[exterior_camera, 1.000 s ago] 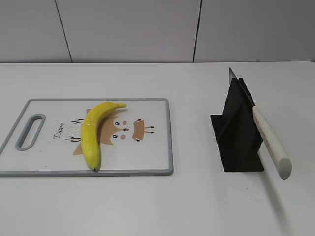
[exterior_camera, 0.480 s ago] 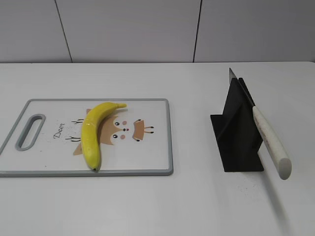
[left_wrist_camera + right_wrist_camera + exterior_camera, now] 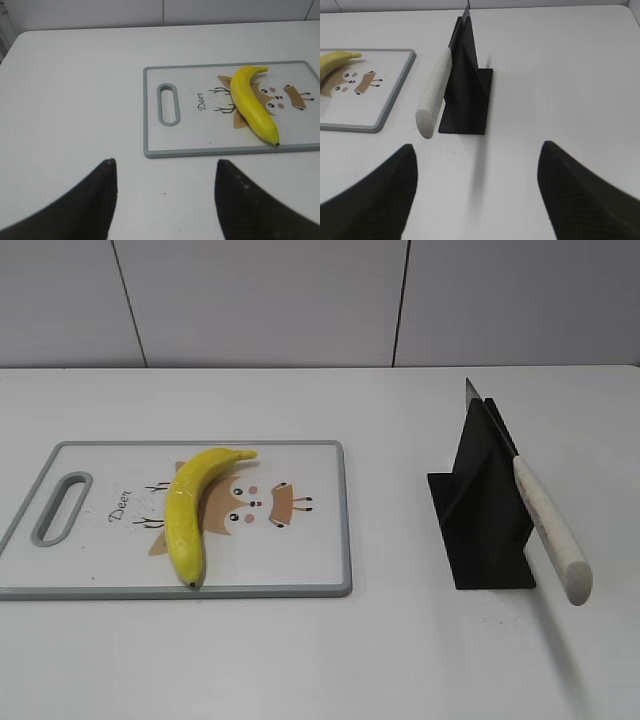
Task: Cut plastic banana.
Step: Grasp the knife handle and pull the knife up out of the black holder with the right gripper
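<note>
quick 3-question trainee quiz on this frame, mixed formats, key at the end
1. True or false: the plastic banana lies whole on the cutting board.
2. Multiple choice: where is the knife? A) in the right tool B) flat on the board C) resting in the black stand with its handle sticking out toward the camera.
3. Fill in: both the left tool and the right tool are ____ and hold nothing.

Key: 1 true. 2 C. 3 open.
</note>
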You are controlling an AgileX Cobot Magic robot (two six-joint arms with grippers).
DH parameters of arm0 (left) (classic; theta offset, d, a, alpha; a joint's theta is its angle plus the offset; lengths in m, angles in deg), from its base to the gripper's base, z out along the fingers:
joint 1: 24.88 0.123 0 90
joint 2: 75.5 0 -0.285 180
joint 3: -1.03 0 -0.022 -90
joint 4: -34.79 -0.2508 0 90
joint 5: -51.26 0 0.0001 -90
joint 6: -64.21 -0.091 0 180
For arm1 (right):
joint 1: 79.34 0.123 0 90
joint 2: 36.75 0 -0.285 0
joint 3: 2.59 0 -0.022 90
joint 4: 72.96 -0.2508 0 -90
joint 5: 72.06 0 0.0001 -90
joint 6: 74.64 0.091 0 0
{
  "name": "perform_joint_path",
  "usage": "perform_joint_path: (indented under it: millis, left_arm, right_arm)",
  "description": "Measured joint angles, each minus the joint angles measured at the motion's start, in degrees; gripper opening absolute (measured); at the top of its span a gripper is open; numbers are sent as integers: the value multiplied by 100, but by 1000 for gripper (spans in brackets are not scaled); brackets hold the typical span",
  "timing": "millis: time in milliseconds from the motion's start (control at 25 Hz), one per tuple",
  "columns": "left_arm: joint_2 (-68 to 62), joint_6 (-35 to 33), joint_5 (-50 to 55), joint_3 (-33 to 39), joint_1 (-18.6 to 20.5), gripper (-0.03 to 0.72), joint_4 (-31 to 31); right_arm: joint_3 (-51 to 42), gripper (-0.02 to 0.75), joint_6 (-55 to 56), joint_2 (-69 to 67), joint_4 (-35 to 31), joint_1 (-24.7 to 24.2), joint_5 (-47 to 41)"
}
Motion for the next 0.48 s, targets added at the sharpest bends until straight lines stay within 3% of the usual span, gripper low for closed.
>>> perform_joint_path:
  millis: [480]
  left_arm:
    - [0, 0, 0, 0, 0, 589, 0]
  right_arm:
    - [0, 586, 0, 0, -66, 0, 64]
